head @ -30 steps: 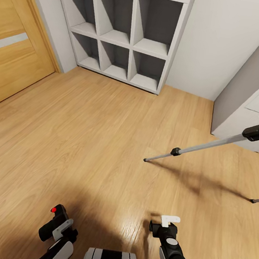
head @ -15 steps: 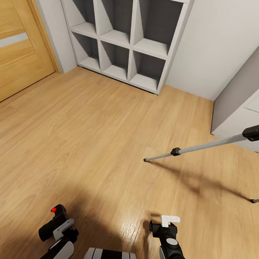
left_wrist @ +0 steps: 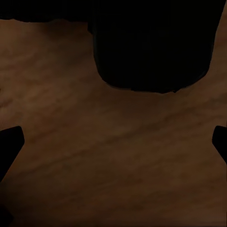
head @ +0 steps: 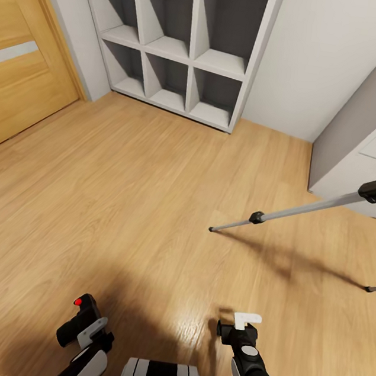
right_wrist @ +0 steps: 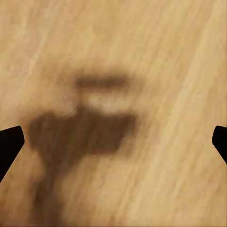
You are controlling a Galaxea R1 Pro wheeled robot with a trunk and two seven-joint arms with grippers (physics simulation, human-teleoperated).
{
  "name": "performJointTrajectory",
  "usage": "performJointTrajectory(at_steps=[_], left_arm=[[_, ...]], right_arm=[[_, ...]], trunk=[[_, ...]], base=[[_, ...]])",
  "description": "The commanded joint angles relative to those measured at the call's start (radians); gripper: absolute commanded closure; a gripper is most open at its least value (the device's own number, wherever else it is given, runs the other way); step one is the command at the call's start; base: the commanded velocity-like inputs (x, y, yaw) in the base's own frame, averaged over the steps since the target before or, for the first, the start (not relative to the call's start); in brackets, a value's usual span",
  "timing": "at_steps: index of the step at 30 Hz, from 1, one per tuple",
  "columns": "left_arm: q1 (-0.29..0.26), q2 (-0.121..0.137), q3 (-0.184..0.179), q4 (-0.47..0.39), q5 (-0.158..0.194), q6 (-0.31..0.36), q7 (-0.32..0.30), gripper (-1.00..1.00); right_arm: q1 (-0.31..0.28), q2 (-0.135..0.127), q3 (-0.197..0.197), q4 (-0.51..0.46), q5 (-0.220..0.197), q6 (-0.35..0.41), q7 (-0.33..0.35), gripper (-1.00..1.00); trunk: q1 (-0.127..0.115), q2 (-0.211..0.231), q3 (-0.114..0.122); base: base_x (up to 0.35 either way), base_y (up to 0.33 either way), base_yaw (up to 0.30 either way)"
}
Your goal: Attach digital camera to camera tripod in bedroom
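At the near left of the head view, the left gripper [head: 85, 330] is closed around the small black chunky digital camera [head: 77, 319], whose red button faces up. In the left wrist view a dark rounded bulk [left_wrist: 151, 45] hangs over the shadowed floor — probably the camera body, though it is too dark to be sure.

At the near right, the right gripper [head: 246, 321] holds nothing; in the right wrist view its black fingertips [right_wrist: 10, 144] sit at opposite edges of the picture, spread wide, with only its own blurred shadow on the planks between them.

The tall camera tripod with thin silver legs and black joints [head: 304, 210] stands at the right, well apart from both grippers. One leg slants down to a black foot on the light wood plank floor [head: 149, 206]; a second foot shows at the far right edge.

Against the pale grey far wall stands a white cube shelf [head: 184, 44]. A wood-panelled door [head: 19, 68] is on the left — a grey desk with drawers [head: 369, 130] on the right, behind the tripod.
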Motion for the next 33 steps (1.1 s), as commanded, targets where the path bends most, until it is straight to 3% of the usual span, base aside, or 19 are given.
performJointTrajectory(at_steps=[1,23,27,33], left_arm=[[0.0,0.0,0.001,-0.001,0.01,-0.006,0.001,-1.0],[0.0,0.001,-0.006,-0.001,0.004,-0.007,-0.001,-1.0],[0.0,0.001,-0.04,-0.001,-0.045,-0.007,-0.001,-1.0],[0.0,0.0,-0.059,-0.007,-0.08,-0.008,-0.001,-1.0]], right_arm=[[0.0,0.0,0.003,-0.002,0.004,0.007,-0.005,-1.0],[-0.001,0.0,0.004,-0.002,0.004,0.002,-0.006,-1.0],[0.0,0.0,0.004,-0.002,0.004,-0.005,-0.005,-1.0],[0.0,0.0,0.004,-0.002,0.004,-0.006,-0.005,-1.0]], trunk=[[0.0,-0.001,-0.005],[0.001,-0.001,-0.012],[0.001,-0.001,-0.012],[0.001,-0.001,-0.012]], base=[[0.0,0.0,0.0],[0.0,0.0,0.0],[0.0,0.0,0.0],[0.0,0.0,0.0]])
